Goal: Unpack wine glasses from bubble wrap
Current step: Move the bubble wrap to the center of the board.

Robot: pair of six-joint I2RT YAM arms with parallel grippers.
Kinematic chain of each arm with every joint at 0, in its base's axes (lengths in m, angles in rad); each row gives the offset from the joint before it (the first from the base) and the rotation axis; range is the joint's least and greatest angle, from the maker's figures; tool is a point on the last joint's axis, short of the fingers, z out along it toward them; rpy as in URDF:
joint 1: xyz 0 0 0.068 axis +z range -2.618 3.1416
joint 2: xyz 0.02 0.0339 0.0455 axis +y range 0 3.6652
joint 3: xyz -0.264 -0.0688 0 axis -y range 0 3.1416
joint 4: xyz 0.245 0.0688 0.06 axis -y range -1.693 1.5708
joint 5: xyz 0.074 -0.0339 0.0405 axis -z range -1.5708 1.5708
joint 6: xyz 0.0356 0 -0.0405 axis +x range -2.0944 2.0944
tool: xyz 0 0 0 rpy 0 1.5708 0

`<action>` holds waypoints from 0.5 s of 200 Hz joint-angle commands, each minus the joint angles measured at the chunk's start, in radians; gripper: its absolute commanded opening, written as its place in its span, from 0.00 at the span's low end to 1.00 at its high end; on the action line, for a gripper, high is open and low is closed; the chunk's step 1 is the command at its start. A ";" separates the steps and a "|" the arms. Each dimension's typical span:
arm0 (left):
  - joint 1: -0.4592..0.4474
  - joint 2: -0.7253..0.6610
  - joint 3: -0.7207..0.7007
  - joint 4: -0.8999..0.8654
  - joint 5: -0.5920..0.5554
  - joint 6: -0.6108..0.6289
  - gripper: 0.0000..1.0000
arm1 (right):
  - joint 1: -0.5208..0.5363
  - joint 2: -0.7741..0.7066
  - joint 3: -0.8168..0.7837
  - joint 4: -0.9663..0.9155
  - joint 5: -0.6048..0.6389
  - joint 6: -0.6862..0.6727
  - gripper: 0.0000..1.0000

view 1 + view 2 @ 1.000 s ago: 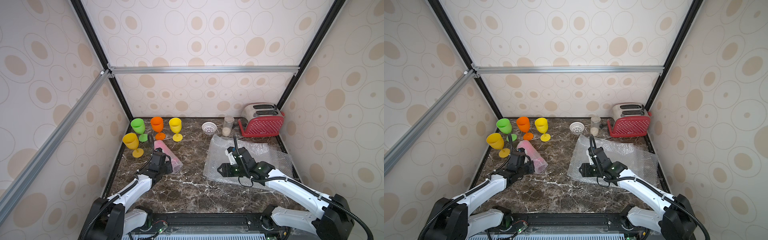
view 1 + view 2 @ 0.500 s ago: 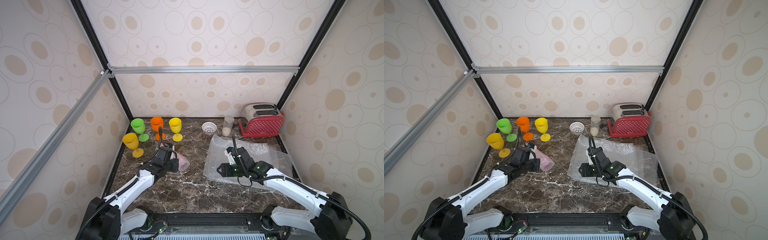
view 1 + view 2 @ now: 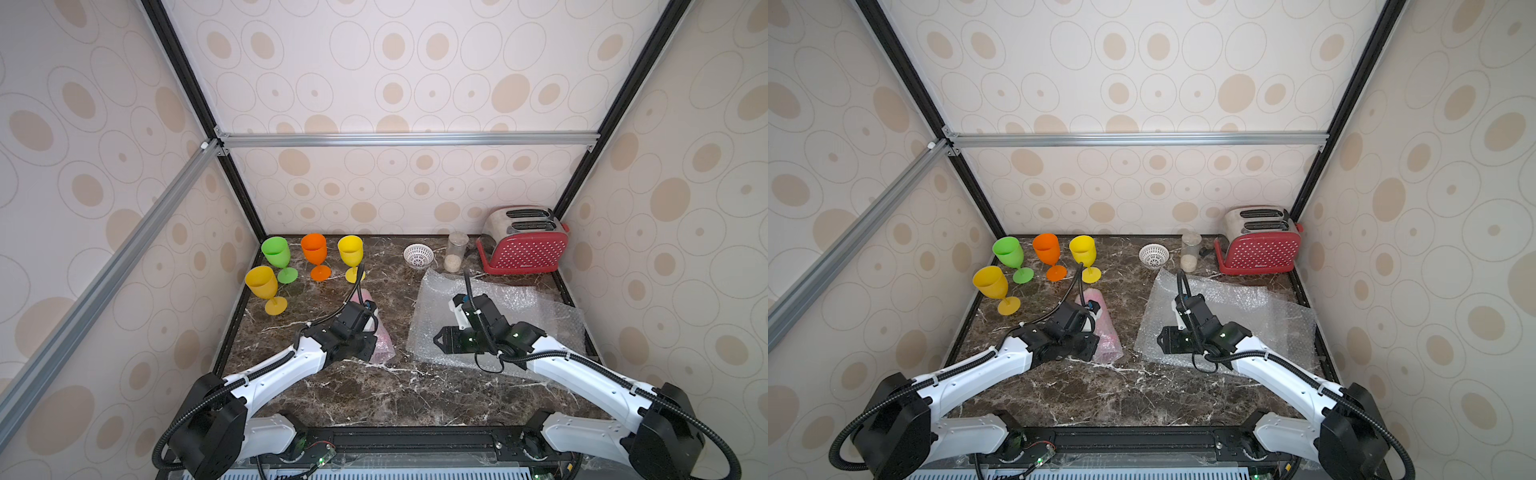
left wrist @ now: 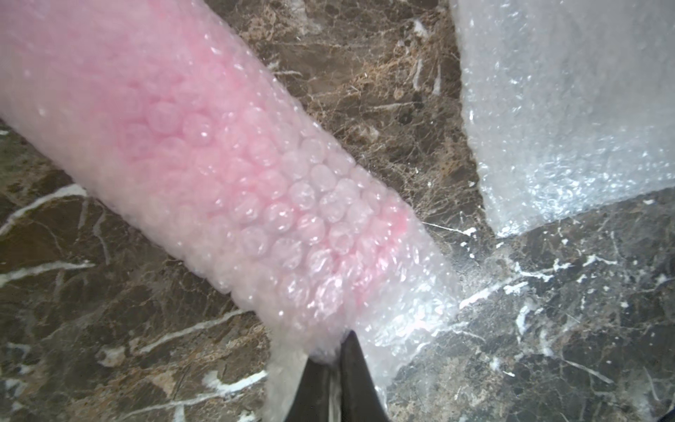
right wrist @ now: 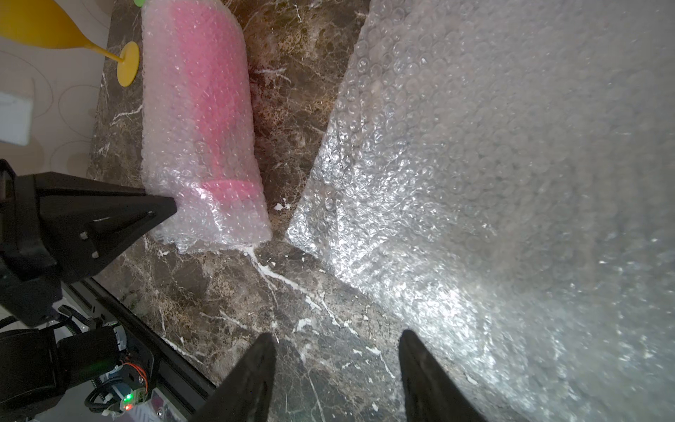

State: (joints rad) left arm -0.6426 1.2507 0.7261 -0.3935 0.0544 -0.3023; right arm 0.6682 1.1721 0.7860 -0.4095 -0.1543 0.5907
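A pink wine glass wrapped in a bubble wrap tube (image 3: 377, 328) (image 3: 1105, 328) (image 4: 219, 164) (image 5: 204, 109) lies on the marble left of centre. My left gripper (image 3: 376, 348) (image 3: 1099, 350) (image 4: 334, 350) is at the tube's near end, shut on a fold of its bubble wrap. A flat bubble wrap sheet (image 3: 523, 311) (image 5: 511, 182) lies on the right. My right gripper (image 3: 436, 340) (image 3: 1160, 338) (image 5: 334, 339) hovers open over that sheet's left edge, holding nothing. Green (image 3: 275, 251), orange (image 3: 313, 248) and two yellow (image 3: 350, 249) (image 3: 261, 282) glasses stand unwrapped at the back left.
A red toaster (image 3: 523, 245) stands at the back right, with a clear jar (image 3: 456, 251) and a small white perforated bowl (image 3: 418, 254) beside it. Patterned walls close in the table on three sides. A black rail (image 3: 415, 436) runs along the front edge.
My left gripper has carried the wrapped pink glass to the right, toward the table's middle, and its jaws have eased slightly. The right arm has not moved.
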 commanded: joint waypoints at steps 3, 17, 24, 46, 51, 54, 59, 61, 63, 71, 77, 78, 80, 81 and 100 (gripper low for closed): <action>-0.001 -0.054 0.026 0.008 -0.037 -0.044 0.31 | 0.007 0.013 0.011 0.009 -0.002 0.008 0.56; 0.005 -0.081 0.022 0.021 -0.033 -0.066 0.40 | 0.007 0.017 0.012 0.011 -0.004 0.009 0.56; 0.010 -0.092 0.020 0.021 -0.034 -0.078 0.44 | 0.007 0.018 0.015 0.012 -0.007 0.008 0.56; 0.048 -0.132 0.013 0.012 -0.054 -0.121 0.48 | 0.007 0.021 0.015 0.016 -0.013 0.008 0.56; 0.061 -0.142 0.009 0.010 -0.056 -0.132 0.48 | 0.007 0.022 0.014 0.018 -0.014 0.008 0.56; 0.072 -0.148 0.006 0.010 -0.056 -0.139 0.48 | 0.008 0.023 0.015 0.017 -0.014 0.008 0.56; 0.092 -0.159 -0.001 0.011 -0.055 -0.150 0.47 | 0.007 0.023 0.015 0.018 -0.014 0.007 0.56; 0.101 -0.162 -0.004 0.011 -0.054 -0.154 0.47 | 0.007 0.023 0.015 0.018 -0.014 0.007 0.56; 0.109 -0.166 -0.007 0.013 -0.054 -0.159 0.47 | 0.008 0.023 0.015 0.018 -0.014 0.006 0.56; 0.144 -0.183 -0.023 0.018 -0.072 -0.182 0.45 | 0.007 0.026 0.015 0.019 -0.015 0.005 0.56; 0.169 -0.195 -0.039 0.024 -0.094 -0.198 0.44 | 0.008 0.027 0.014 0.019 -0.016 0.004 0.56; 0.173 -0.197 -0.041 0.025 -0.095 -0.200 0.44 | 0.008 0.027 0.014 0.019 -0.016 0.004 0.56; 0.180 -0.199 -0.048 0.028 -0.097 -0.204 0.43 | 0.008 0.027 0.013 0.020 -0.016 0.004 0.56; 0.185 -0.200 -0.050 0.029 -0.097 -0.206 0.43 | 0.008 0.027 0.014 0.020 -0.016 0.004 0.56; 0.234 -0.209 -0.090 0.065 -0.068 -0.228 0.39 | 0.008 0.034 0.017 0.022 -0.016 0.001 0.56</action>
State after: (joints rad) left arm -0.4599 1.0580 0.6823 -0.3557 -0.0013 -0.4629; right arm 0.6682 1.1946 0.7860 -0.3965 -0.1642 0.5903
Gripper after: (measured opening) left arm 0.402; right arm 0.564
